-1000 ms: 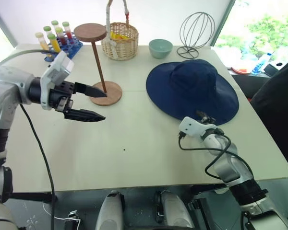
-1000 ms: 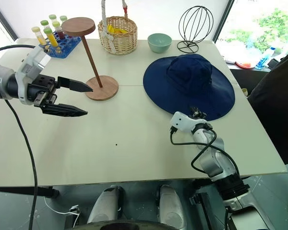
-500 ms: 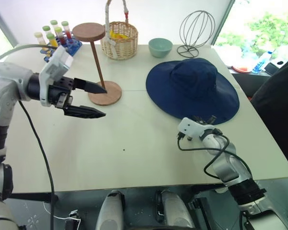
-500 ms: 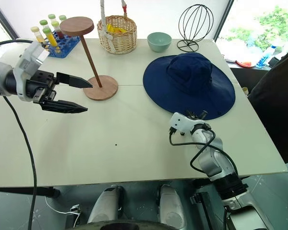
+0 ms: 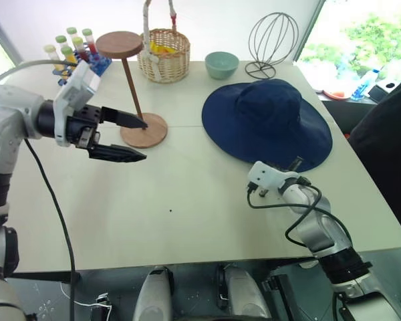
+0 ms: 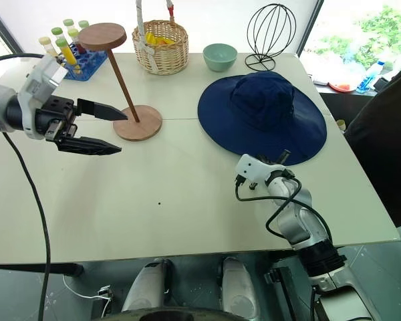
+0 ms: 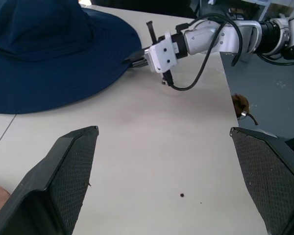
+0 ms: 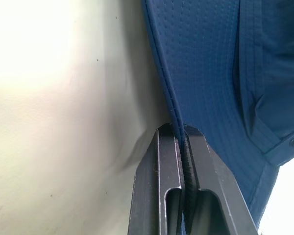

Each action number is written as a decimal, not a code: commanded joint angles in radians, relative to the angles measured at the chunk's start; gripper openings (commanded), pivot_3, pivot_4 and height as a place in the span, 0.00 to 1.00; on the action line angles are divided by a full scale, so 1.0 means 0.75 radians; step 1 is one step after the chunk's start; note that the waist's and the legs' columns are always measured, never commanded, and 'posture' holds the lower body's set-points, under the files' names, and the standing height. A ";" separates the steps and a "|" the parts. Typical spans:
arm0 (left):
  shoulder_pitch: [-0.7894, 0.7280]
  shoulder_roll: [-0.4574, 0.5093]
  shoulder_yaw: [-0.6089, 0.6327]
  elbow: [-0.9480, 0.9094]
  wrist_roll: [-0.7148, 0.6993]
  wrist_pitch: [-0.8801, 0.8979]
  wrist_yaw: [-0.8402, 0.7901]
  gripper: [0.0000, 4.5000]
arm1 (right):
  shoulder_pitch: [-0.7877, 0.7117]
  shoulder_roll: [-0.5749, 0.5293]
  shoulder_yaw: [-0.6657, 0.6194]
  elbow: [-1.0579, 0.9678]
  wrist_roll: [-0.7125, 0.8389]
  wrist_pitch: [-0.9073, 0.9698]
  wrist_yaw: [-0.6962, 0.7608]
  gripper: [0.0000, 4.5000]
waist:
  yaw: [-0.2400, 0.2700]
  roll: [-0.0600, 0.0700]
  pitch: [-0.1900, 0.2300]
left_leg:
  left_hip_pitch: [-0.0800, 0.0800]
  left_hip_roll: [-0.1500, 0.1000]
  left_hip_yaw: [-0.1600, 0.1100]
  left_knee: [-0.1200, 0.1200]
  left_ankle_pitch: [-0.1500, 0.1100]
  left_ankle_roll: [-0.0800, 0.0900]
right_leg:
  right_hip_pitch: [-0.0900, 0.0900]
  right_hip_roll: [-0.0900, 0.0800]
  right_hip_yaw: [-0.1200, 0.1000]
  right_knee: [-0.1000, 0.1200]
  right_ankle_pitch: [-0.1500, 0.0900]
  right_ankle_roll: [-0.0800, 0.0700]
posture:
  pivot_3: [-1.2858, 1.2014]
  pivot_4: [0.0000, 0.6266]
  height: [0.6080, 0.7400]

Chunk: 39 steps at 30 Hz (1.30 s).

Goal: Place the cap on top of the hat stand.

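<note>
On my far left I see the left end effector [image 5: 130, 138] raised above the table [image 5: 187, 200], its two black fingers spread wide and pointing across toward the right, with nothing between them. Behind it, at the back left corner, a blue rack of test tubes [image 5: 77, 50] holds tubes with green caps and coloured liquid.

Just past the tips of those fingers stands the hat stand [image 5: 130, 87]: a round wooden base flat on the table, a thin rod leaning a little, and a bare round disc on top. Behind the stand sits a wicker basket [image 5: 164, 57] with a tall handle and something yellow inside. Next along the back edge is a small pale green bowl [image 5: 223, 65], then a dark wire globe stand [image 5: 273, 41].

The cap [image 5: 267, 120] lies flat on the right half of the table, crown up, its wide navy brim spread all around, well apart from the hat stand. At its near edge I have the right end effector [image 8: 180, 142] clamped on the brim; in the right wrist view the fabric edge runs straight into the narrow slit between the two fingers, which are pressed together on it. The brim is a little off the table at that spot. The left wrist view shows the same grip from across the table.
</note>
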 commanded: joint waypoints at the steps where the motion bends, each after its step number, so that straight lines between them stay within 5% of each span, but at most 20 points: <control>1: -0.046 0.007 0.095 -0.002 -0.041 0.043 0.047 1.00 | -0.032 -0.008 -0.062 -0.150 0.058 0.071 0.103 0.01 | 0.001 0.005 0.004 | -0.001 0.000 0.000 0.000 0.000 0.000 | 0.000 0.000 0.000 0.000 0.000 0.000 | 0.52 0.24 0.96; 7: -0.021 0.042 0.248 -0.017 -0.114 0.130 0.144 1.00 | -0.347 0.001 -0.296 -0.347 0.414 0.419 0.407 0.01 | -0.005 0.022 0.019 | -0.001 0.000 0.001 0.001 0.000 0.000 | -0.003 0.000 0.001 0.004 0.000 0.001 | 0.52 0.24 0.96; 13: 0.000 0.056 0.394 -0.005 -0.158 0.188 0.269 1.00 | -0.854 -0.077 -0.398 -0.121 0.660 0.558 0.538 0.01 | -0.004 0.024 0.021 | -0.002 0.000 0.000 -0.001 0.000 0.001 | -0.008 0.001 0.001 0.013 0.000 -0.001 | 0.52 0.24 0.96; 23: 0.148 0.091 0.555 -0.096 -0.219 0.205 0.381 1.00 | -1.683 0.001 -0.355 0.926 0.760 0.144 0.460 0.01 | -0.017 0.028 0.023 | -0.004 0.000 0.005 -0.005 0.000 0.001 | -0.016 0.001 0.006 0.017 0.000 0.001 | 0.52 0.24 0.96; 31: 0.262 0.096 0.665 -0.158 -0.272 0.220 0.469 1.00 | -2.017 0.198 -0.309 1.535 0.729 -0.241 0.387 0.01 | -0.050 0.028 0.023 | -0.004 -0.001 0.006 -0.008 0.000 0.001 | -0.018 0.002 0.008 0.017 0.001 0.002 | 0.52 0.24 0.96; 39: 0.361 0.104 0.779 -0.207 -0.328 0.239 0.556 1.00 | -2.156 0.344 -0.305 1.762 0.692 -0.424 0.263 0.01 | -0.064 0.028 0.023 | -0.004 -0.001 0.005 -0.009 0.000 0.000 | -0.019 0.002 0.008 0.018 0.001 0.002 | 0.52 0.24 0.96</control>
